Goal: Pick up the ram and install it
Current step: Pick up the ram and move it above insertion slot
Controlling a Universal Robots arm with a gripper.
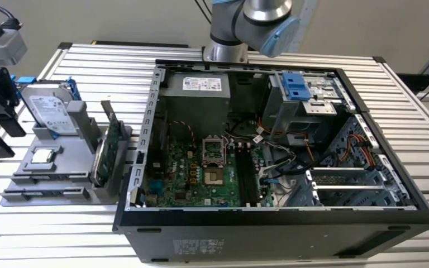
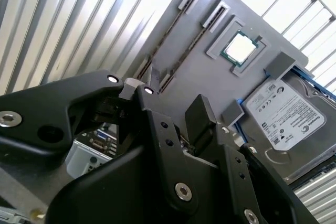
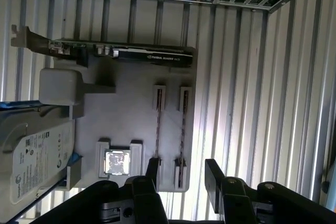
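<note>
Ram (image 3: 182, 129) stands on edge, lined up between the spread fingers (image 3: 212, 176) of the released tool (image 3: 182, 174); its slot in the grey holder (image 3: 126, 108) keeps both faces free. A twin stick (image 3: 158, 121) just beside narrows clearance. In the exterior view the open case (image 1: 274, 234) sits at the holder's three o'clock.

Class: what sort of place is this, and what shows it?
Probably a robotics lab bench for computer assembly: an open PC case on a slatted metal table, a grey tray of loose parts beside it, and a robot arm.
</note>
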